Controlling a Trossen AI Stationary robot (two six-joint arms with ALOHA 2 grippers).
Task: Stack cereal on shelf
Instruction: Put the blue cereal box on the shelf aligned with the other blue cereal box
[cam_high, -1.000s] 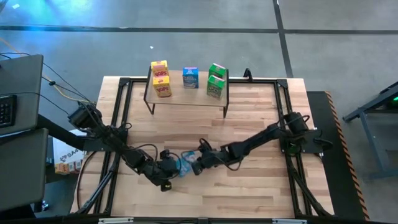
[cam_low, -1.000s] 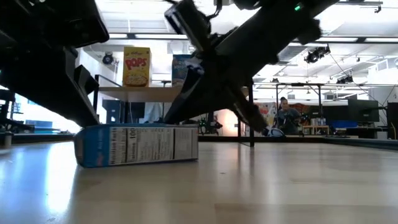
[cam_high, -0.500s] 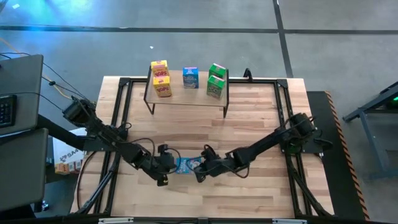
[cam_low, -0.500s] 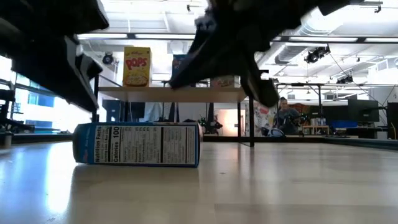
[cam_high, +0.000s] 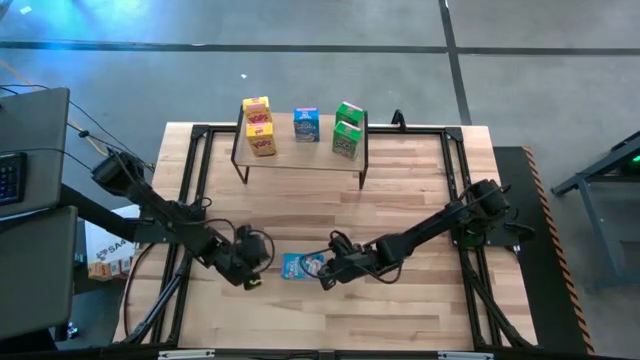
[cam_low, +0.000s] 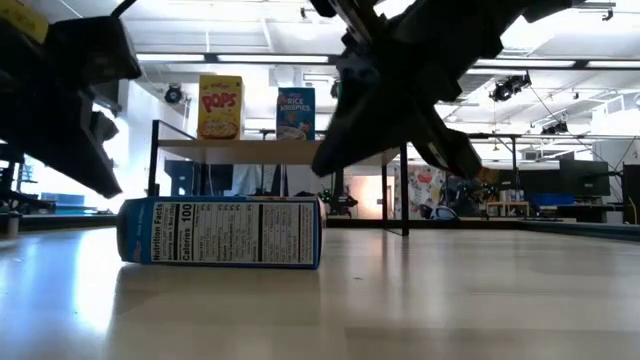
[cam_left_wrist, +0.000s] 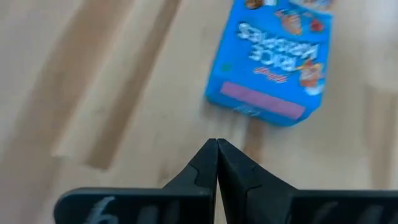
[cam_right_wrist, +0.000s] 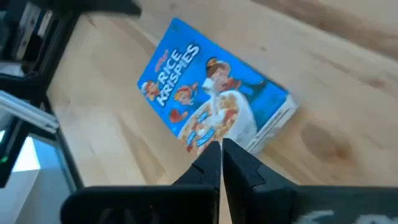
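One blue cereal box (cam_high: 297, 265) lies flat on its back on the tabletop, its nutrition panel facing the low view (cam_low: 220, 232). My left gripper (cam_high: 266, 262) is shut and sits a short way off the box's left end (cam_left_wrist: 270, 59), touching nothing. My right gripper (cam_high: 322, 272) is also shut. It hovers over the box's right end (cam_right_wrist: 211, 106), and the low view shows it raised above the box. The shelf (cam_high: 300, 158) stands at the far side. It carries two yellow boxes (cam_high: 259, 126), one blue box (cam_high: 306, 124) and two green boxes (cam_high: 347, 130).
A black metal frame (cam_high: 195, 180) borders the tabletop on the left, right and far sides. Bare wood lies between the shelf's legs and the blue box. A dark bench (cam_high: 35, 150) stands beyond the table's left edge.
The blue box has turned on the table, so its long side panel now faces the near edge squarely. My left gripper has drawn back toward the table's left edge and risen, leaving the box. My right gripper has shifted slightly toward the near edge, over the box's right end.
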